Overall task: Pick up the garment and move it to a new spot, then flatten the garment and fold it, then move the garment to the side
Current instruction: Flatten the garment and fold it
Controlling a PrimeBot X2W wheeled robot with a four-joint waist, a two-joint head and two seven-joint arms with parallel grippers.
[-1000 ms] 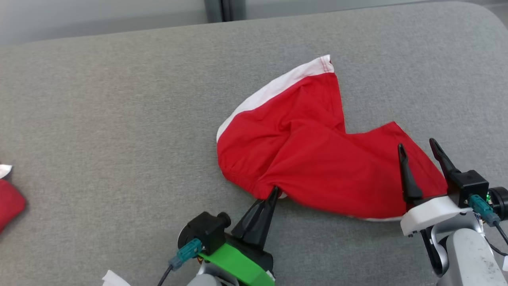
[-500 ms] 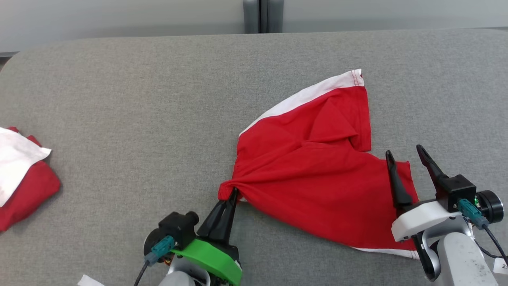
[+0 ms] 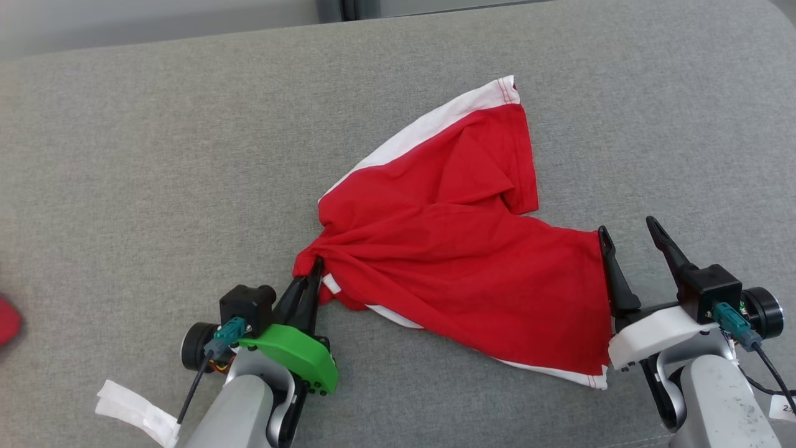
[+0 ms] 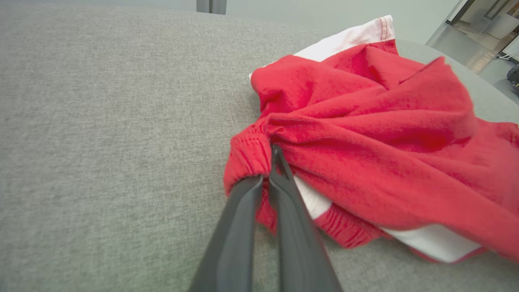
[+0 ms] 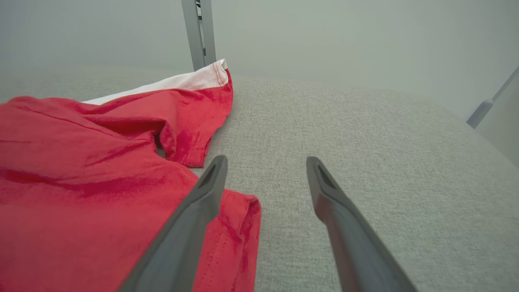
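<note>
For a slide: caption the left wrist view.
Shut left end effector pinching the bunched red garment on grey upholstery.

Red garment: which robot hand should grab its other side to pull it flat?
Right. The right gripper is open, just beside the red garment's free hem. The left gripper is shut on the bunched corner.

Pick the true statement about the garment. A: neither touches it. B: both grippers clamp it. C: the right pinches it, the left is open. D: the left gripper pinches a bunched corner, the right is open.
D: the left gripper is shut on the garment; the right gripper stands open.
</note>
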